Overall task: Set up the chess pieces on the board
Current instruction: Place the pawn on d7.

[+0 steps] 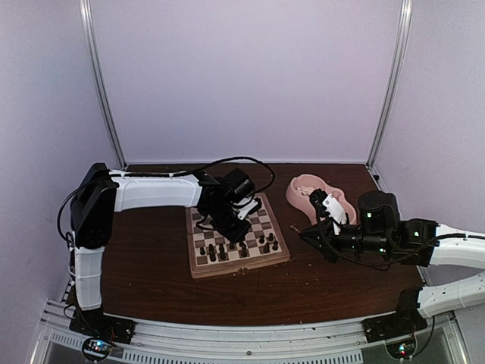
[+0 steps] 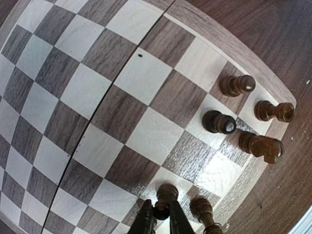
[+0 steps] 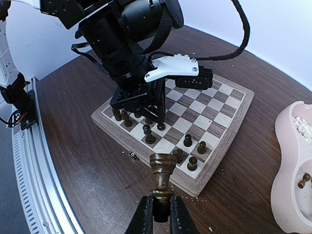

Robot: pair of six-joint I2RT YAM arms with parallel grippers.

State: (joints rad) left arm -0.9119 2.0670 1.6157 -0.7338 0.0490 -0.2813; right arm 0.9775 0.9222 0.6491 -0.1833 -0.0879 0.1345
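Left pincer [image 2: 162, 217], wrist view: its fingers [image 2: 146, 222] are opening around the head of a dark pawn [image 2: 166, 194] directly beneath the tips, over the edge rows of the board [image 2: 146, 78]; whether the pawn's base rests on its square cannot be told. Just right of this pincer stands a neighbour piece [image 2: 202, 208], also dark. Ahead of it and to the right, four dark pieces [image 2: 218, 122] stand near the board's corner, apart from one another. Right pincer [image 3: 161, 209], wrist view: its fingers are closed on the head of a dark held piece [image 3: 161, 170], whose flared base points away from the fingers. This pincer hangs above the bare worktop [image 3: 73, 146], short of the board's nearest corner. The board lies straight ahead of it, with further dark pieces standing along the two sides that meet at that corner. The left arm [image 3: 126, 44] rises over the board ahead and slightly to the left. To the right of the right pincer sits the pink bowl [image 3: 287, 146], with cream pieces [image 3: 302, 127] in its farther lobe and one small dark piece [image 3: 304, 179] in its nearer lobe.
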